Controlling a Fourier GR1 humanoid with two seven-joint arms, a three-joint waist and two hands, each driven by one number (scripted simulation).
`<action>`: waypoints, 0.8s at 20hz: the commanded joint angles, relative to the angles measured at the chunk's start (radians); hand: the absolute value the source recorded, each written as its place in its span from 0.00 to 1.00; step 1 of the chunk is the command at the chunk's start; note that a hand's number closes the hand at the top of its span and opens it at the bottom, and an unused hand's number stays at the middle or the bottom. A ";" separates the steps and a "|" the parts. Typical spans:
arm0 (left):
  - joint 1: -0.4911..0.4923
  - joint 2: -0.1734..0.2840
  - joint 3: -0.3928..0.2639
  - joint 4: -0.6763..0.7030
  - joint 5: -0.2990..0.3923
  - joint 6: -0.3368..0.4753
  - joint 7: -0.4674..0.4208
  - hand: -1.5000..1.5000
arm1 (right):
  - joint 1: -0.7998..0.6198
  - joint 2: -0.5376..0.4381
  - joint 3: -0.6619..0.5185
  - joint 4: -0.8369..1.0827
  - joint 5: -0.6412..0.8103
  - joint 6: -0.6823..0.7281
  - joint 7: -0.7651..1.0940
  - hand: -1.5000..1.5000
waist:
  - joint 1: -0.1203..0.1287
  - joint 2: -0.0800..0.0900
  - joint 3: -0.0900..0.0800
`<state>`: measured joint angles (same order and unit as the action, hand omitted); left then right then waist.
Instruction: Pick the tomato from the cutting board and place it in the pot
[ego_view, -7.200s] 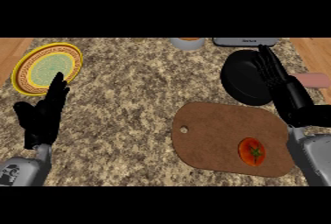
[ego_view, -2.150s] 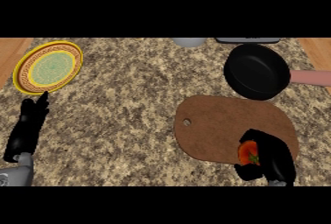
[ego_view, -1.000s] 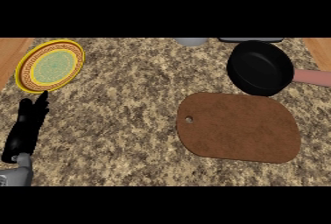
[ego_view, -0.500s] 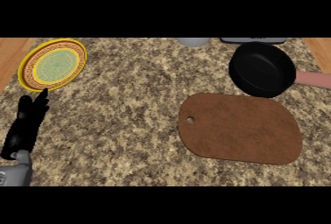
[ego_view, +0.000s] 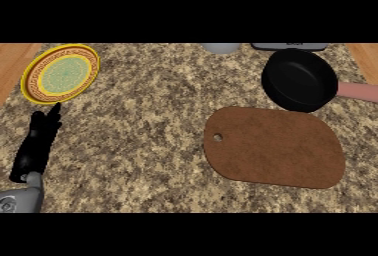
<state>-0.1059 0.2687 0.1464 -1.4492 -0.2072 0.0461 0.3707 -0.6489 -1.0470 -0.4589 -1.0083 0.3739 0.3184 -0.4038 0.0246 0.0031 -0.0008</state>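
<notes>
The tomato shows nowhere in the head view: not on the cutting board, not in the pot, not on the desk. The right hand is out of view too.

The cutting board is a flat slab of brown wood with rounded corners and a small round hole near its left end. Its long axis runs left to right, tipped slightly down toward the right, and its top is bare. Just beyond its upper right edge sits the pot, round, black and shallow, with a pinkish handle pointing off to the right edge of the view.

The desk is a speckled granite surface in tan, brown and cream, with wooden strips at the top corners. At upper left lies a round plate with a yellow rim, a dark patterned ring and a pale green middle. At the top edge a grey rounded thing and a light grey flat thing are cut off; possibly a cup and an appliance.

The left hand rests at lower left, black fingers straight and together, pointing up toward the plate, holding nothing
</notes>
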 joint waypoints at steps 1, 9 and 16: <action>-0.020 0.052 0.049 0.045 0.038 -0.052 -0.017 0.50 | -0.127 0.020 0.088 -0.011 -0.004 0.077 0.130 1.00 | -0.004 0.000 -0.001; 0.040 0.004 0.004 -0.045 0.003 -0.025 0.003 0.50 | -0.313 0.154 0.244 0.115 0.103 0.052 0.232 1.00 | 0.005 0.000 0.000; -0.042 -0.004 0.010 -0.009 -0.022 0.005 0.047 0.50 | -0.373 0.277 0.330 0.241 0.173 0.049 0.223 1.00 | -0.004 0.003 0.001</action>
<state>-0.1263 0.2704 0.1505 -1.4703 -0.2210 0.0380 0.4098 -0.9993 -0.8263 -0.1683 -0.8249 0.5167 0.3657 -0.1763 0.0259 0.0054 -0.0007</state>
